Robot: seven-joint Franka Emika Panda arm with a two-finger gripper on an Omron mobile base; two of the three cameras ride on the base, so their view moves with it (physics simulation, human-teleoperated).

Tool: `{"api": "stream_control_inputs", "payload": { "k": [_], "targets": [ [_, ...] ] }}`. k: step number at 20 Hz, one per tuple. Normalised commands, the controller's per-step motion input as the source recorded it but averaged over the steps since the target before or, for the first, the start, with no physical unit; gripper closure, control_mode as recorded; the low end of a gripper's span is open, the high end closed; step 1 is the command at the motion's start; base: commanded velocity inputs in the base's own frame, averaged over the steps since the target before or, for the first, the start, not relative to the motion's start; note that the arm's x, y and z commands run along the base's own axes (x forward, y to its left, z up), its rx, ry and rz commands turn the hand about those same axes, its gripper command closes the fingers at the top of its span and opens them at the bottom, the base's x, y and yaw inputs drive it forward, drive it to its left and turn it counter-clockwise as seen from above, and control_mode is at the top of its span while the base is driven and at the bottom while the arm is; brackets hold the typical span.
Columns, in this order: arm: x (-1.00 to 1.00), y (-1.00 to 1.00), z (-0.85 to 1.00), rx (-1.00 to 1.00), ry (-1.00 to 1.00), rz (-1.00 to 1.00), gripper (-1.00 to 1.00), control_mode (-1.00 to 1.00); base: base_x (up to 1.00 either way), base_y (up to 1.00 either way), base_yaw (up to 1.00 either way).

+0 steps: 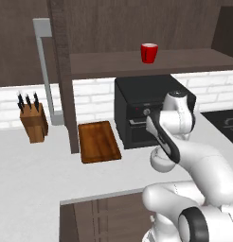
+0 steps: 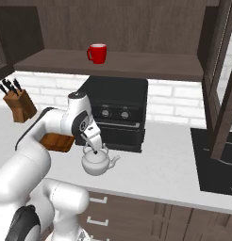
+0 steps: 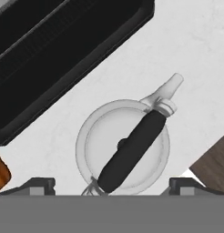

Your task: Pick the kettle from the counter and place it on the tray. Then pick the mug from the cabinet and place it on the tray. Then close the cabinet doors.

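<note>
Tool (image 2: 93, 147) poised straight above the kettle (image 2: 97, 162), fingers spread wide, one fingertip (image 3: 38, 184) to each side of the body and pinching nothing. Kettle upright on the white tabletop (image 2: 160, 160), just in front of the black oven (image 2: 119, 113), spout toward the right in the right base view; seen from the hand, dark arched handle (image 3: 132, 150) running diagonally over the lid, spout at the upper right. Tray (image 1: 98, 141) flat on the tabletop to the left of the oven, bare, its corner peeking out behind the arm in the right base view. Red mug (image 1: 148, 52) upright on the shelf inside the cabinet (image 1: 137, 28), above the oven, handle to the left in the right base view. Cabinet doors open: one (image 1: 61, 75) edge-on beside the tray with its grey bar handle (image 1: 45, 71), the other (image 2: 221, 80) at the right of the right base view. Knife block (image 1: 34, 122) near the brick wall, well left of the tray. No readable writing, brand or label anywhere; two round knobs on the oven front, markings too small to tell.
</note>
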Motion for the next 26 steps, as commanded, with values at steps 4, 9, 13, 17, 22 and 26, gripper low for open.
{"api": "stream_control_inputs", "payload": {
  "k": [4, 9, 13, 17, 22, 26],
  "targets": [
    [0.15, 0.00, -0.22, 0.03, 0.05, -0.04, -1.00, -1.00, 0.00, 0.00, 0.00],
    [0.11, -0.04, -0.15, 0.03, 0.04, -0.03, -1.00, -1.00, 0.00, 0.00, 0.00],
    [0.00, -0.04, -0.03, 0.00, 0.00, 0.00, 1.00, -1.00, 0.00, 0.00, 0.00],
    [0.00, 0.00, -0.01, 0.00, 0.00, 0.00, 1.00, -1.00, 0.00, 0.00, 0.00],
    [-0.04, 0.04, -0.01, 0.00, 0.00, 0.00, 1.00, -1.00, 0.00, 0.00, 0.00],
    [-0.37, 0.34, 0.12, 0.00, 0.07, 0.02, 1.00, -1.00, 0.00, 0.00, 0.00]
  ]
}}
